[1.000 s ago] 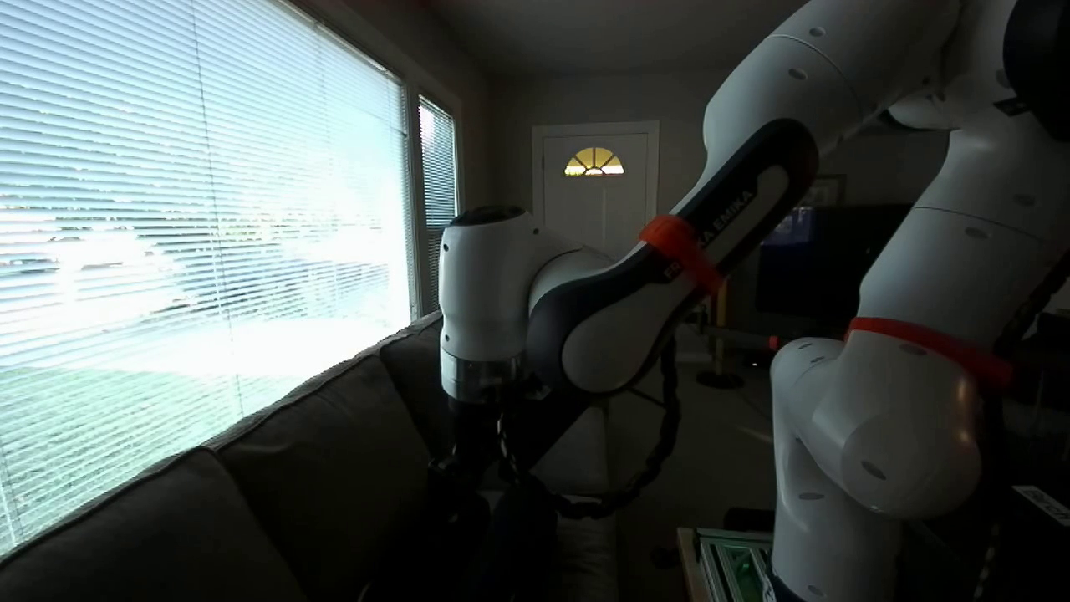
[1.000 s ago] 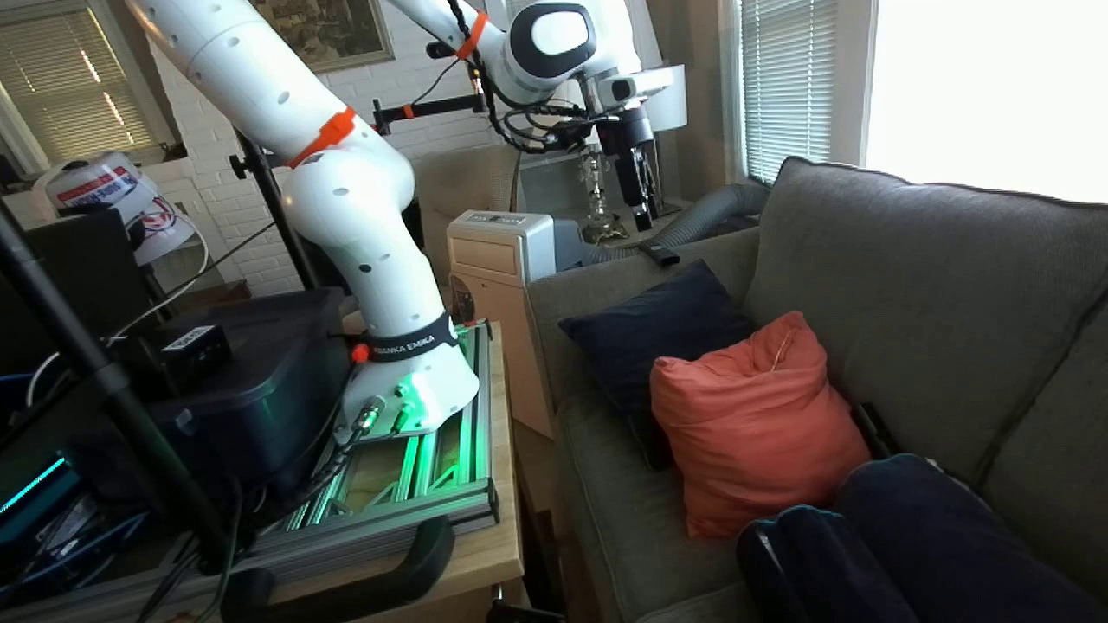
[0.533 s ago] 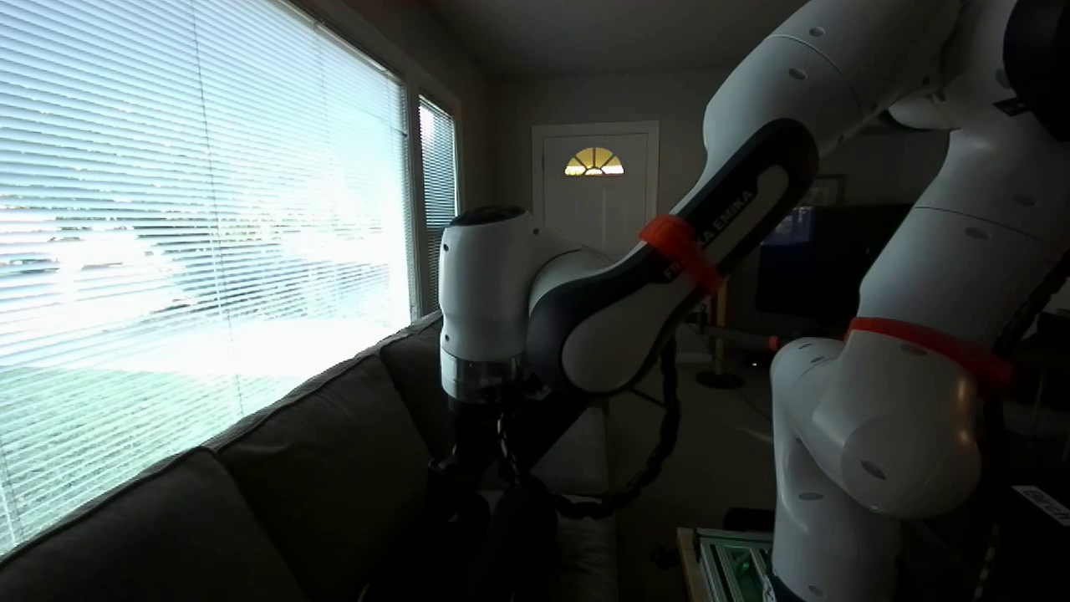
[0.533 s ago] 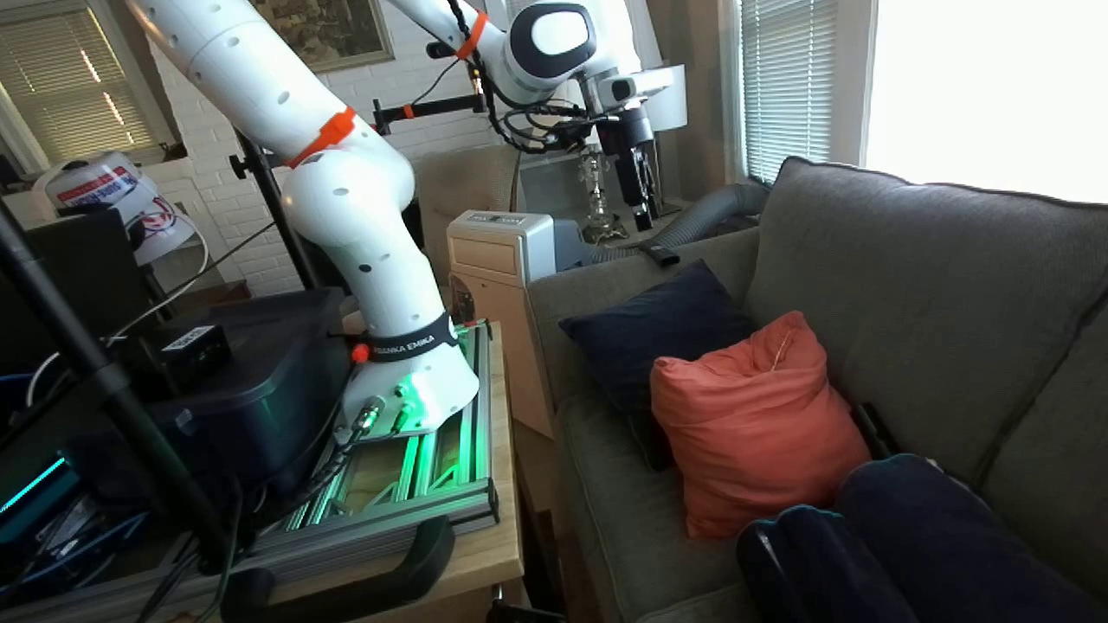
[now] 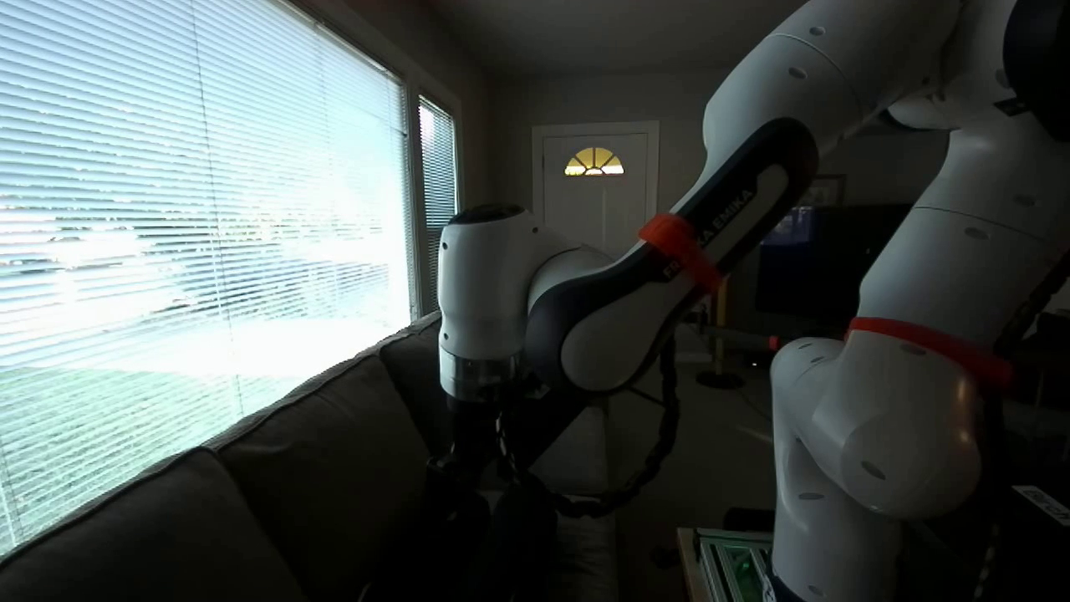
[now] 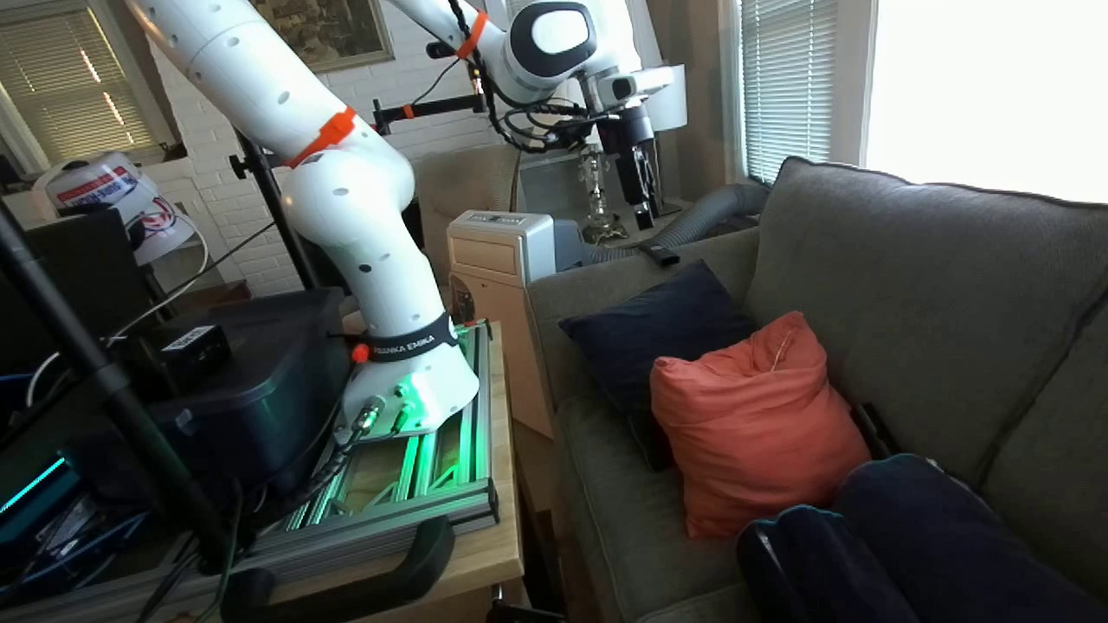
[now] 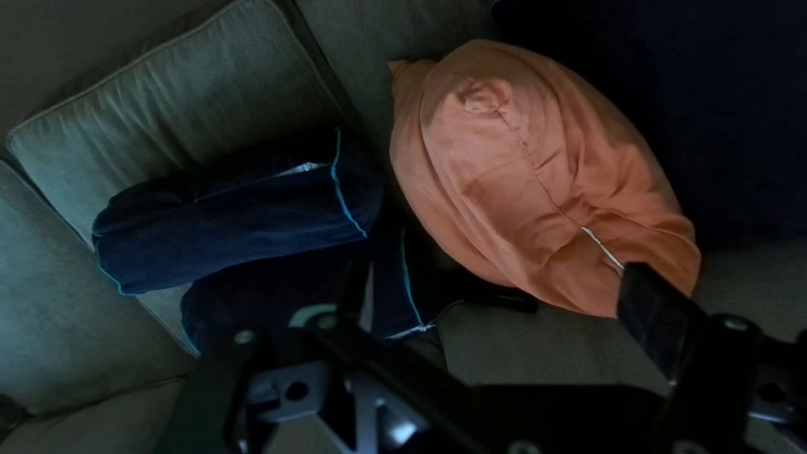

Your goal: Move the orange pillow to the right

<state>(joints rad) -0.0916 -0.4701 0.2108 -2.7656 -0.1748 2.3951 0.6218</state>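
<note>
The orange pillow (image 6: 757, 424) is plump and rumpled. It leans on the grey couch seat between a navy pillow and a dark blue bundle in an exterior view. It also shows in the wrist view (image 7: 523, 170), right of centre. In the dark exterior view (image 5: 501, 535) the couch area shows only dark shapes, and the orange pillow cannot be made out. My gripper (image 7: 499, 287) is open, its fingers wide apart with nothing between them. Its right finger overlaps the pillow's lower edge in the wrist view. In an exterior view the gripper (image 6: 643, 216) hangs in the air above the couch arm, apart from the pillow.
A navy pillow (image 6: 658, 320) lies against the couch arm. A dark blue bundle (image 6: 943, 528) with light-blue edging lies on the other side of the orange pillow. The couch backrest (image 6: 926, 294) stands behind. A small black object (image 6: 660, 253) and a grey hose (image 6: 718, 216) are near the armrest.
The arm has shifted upward by a barely visible amount. The orange pillow and the other things have not moved.
</note>
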